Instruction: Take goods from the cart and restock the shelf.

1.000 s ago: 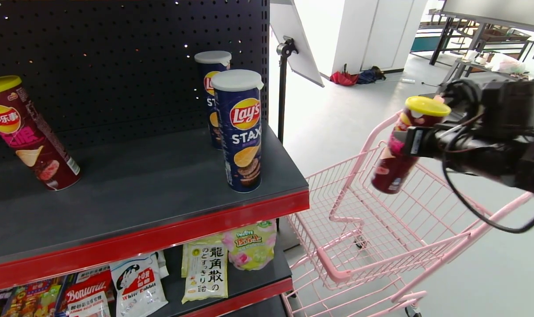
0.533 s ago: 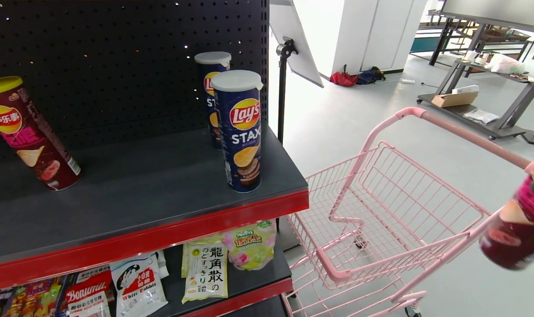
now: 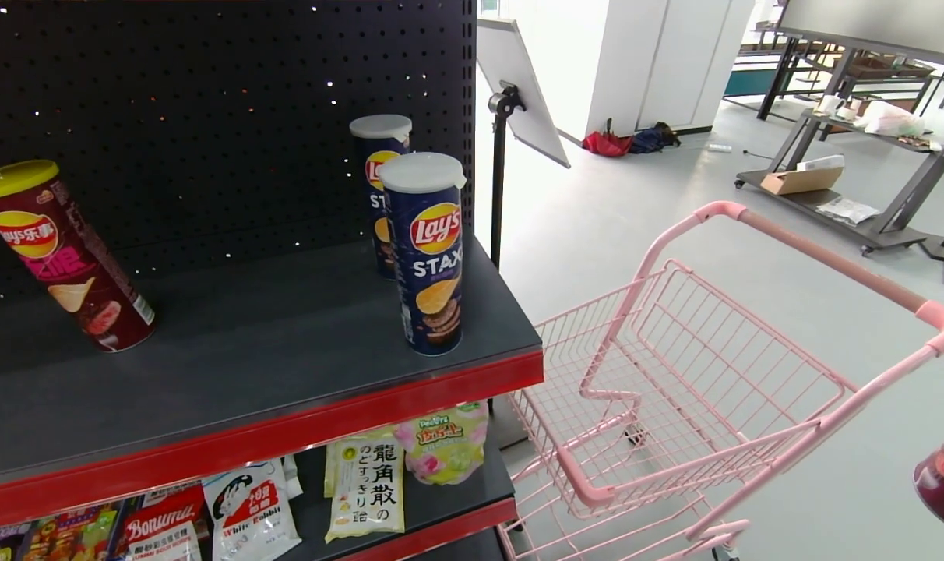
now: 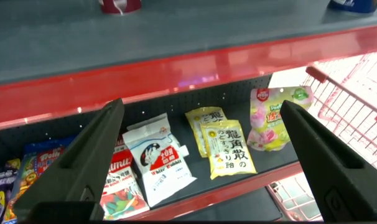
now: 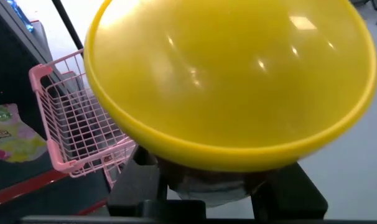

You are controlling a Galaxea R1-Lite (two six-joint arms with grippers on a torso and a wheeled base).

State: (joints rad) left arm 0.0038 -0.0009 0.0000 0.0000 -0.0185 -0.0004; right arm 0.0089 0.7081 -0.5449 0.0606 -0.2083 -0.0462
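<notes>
The red can (image 3: pixel 943 487) is cut off at the head view's edge: just its bottom end shows. From the right wrist, its yellow lid (image 5: pixel 232 74) hides nearly all of the can's body and much of the right hand (image 5: pixel 207 196). Dark fingers (image 5: pixel 135 190) sit on either side under the lid, clenched on the can. The pink cart (image 3: pixel 721 366) stands between this hand and the shelf (image 3: pixel 269 335). The left hand (image 4: pixel 201 162) gapes with nothing in it, facing snack bags (image 4: pixel 229 146) below the shelf's red lip.

Bright room, shelf edge (image 4: pixel 195 62) glaring, can (image 5: pixel 232 74) blurred
</notes>
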